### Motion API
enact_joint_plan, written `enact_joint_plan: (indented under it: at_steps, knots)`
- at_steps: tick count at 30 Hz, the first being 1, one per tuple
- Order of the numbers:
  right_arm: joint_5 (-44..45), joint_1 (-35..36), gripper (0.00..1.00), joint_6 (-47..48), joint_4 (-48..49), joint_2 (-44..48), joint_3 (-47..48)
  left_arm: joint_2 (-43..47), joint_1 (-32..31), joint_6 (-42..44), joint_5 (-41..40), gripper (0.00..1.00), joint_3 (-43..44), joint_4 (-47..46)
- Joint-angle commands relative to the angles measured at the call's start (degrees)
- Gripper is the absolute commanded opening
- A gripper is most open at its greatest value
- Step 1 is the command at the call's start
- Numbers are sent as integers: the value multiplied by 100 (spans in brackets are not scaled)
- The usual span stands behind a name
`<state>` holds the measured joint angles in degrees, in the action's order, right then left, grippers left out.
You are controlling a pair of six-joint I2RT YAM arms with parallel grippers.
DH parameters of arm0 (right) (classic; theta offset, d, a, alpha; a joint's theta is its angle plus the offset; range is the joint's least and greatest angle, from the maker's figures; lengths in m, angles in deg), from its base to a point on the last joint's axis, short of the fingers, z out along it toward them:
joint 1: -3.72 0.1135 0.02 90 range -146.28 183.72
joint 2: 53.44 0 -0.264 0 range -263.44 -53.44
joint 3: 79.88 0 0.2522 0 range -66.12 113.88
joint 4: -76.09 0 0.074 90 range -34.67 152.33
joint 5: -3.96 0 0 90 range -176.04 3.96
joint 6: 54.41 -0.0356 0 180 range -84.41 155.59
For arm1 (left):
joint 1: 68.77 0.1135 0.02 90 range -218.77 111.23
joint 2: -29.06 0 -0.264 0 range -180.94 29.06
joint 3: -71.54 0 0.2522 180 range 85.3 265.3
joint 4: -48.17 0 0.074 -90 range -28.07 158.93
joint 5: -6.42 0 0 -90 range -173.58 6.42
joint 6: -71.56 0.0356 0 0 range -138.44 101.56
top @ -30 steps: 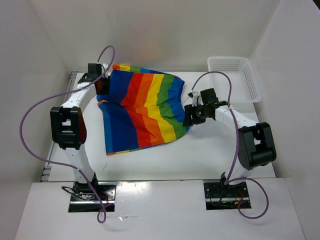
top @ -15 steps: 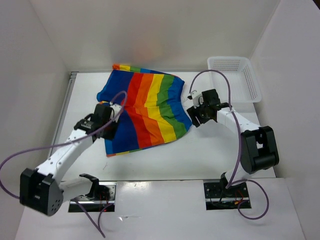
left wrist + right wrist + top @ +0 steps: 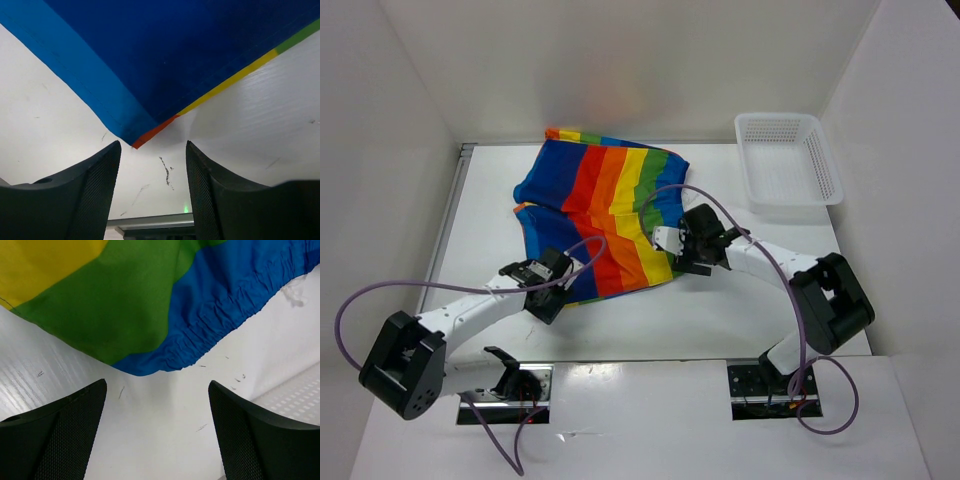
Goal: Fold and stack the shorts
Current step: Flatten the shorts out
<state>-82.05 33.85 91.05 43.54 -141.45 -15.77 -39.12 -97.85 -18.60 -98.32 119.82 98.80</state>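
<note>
Shorts (image 3: 605, 215) in rainbow stripes lie spread on the white table (image 3: 740, 320), toward its far side and a little left of the middle. The waistband is on the right and the leg ends on the left.

At the left, the left gripper (image 3: 555, 290) is low at the near left corner of the cloth. In the left wrist view its fingers (image 3: 95, 185) stand apart with nothing between them. The blue corner of the shorts (image 3: 165, 60), with a thin red and yellow edge, ends just in front of the left gripper (image 3: 152, 150), and I see only bare table in the gap.

At the right, the right gripper (image 3: 675, 252) is at the near end of the waistband. The right wrist view shows the right gripper (image 3: 157, 385) also spread wide and grasping nothing. The green and blue cloth (image 3: 150, 305) with the gathered band lies just ahead of the tips.

Far right, a white mesh basket (image 3: 790, 160) stands well apart from the shorts.
</note>
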Motion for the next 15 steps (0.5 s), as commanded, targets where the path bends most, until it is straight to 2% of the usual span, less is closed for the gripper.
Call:
enact_joint_plan:
  at_steps: [1, 7, 10, 14, 15]
  knots:
    - [199, 81, 87, 378, 525, -23, -43, -55, -19, 16, -134, 63, 2, -171]
    - [199, 81, 87, 430, 789, -225, -104, -256, -19, 16, -582, 63, -499, -1224]
    - [50, 81, 84, 430, 789, -357, -104, -397, -19, 16, -530, 55, -324, -1357]
    - [-12, 81, 76, 509, 789, -471, -104, -450, -19, 16, -530, 29, -463, -1357]
    - [-12, 81, 74, 509, 710, -472, -156, -450, -19, 16, -469, 14, -534, -1357]
